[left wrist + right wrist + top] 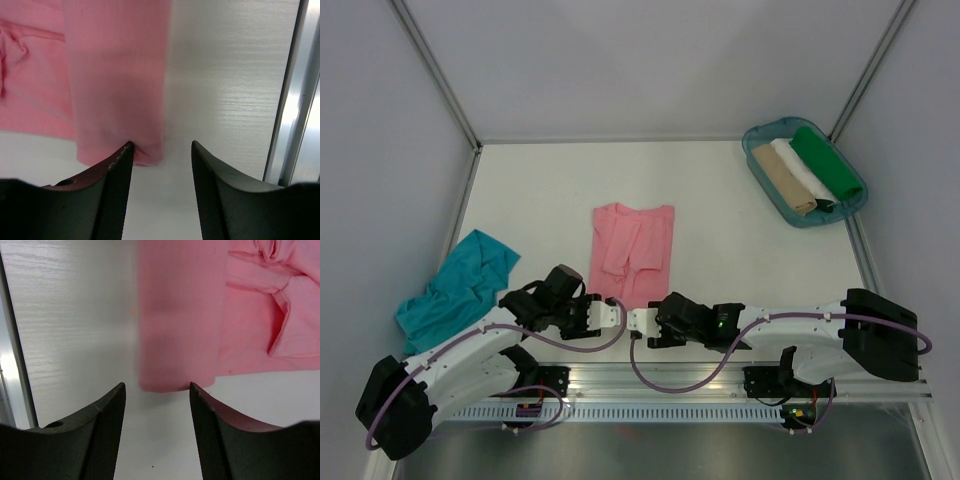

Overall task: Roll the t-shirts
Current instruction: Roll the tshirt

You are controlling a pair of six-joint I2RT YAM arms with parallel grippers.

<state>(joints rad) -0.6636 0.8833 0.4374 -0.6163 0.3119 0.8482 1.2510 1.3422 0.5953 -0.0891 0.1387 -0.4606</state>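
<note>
A salmon-pink t-shirt point(634, 250) lies folded into a narrow strip at the table's middle, its near edge turned over into a thick band point(117, 85) point(180, 315). My left gripper point(613, 314) point(161, 145) stands open at the band's left end, with its left fingertip point(127, 150) touching the cloth. At the band's right end my right gripper point(642, 321) point(157, 385) is open, and the band's end shows between its fingers. Neither gripper holds anything. A teal-blue t-shirt point(455, 288) lies crumpled at the left.
A blue-green plastic tray point(768, 189) at the back right holds a beige, a white and a green rolled cloth. An aluminium rail point(740, 382) runs along the near table edge, close behind both grippers. Grey walls enclose the table.
</note>
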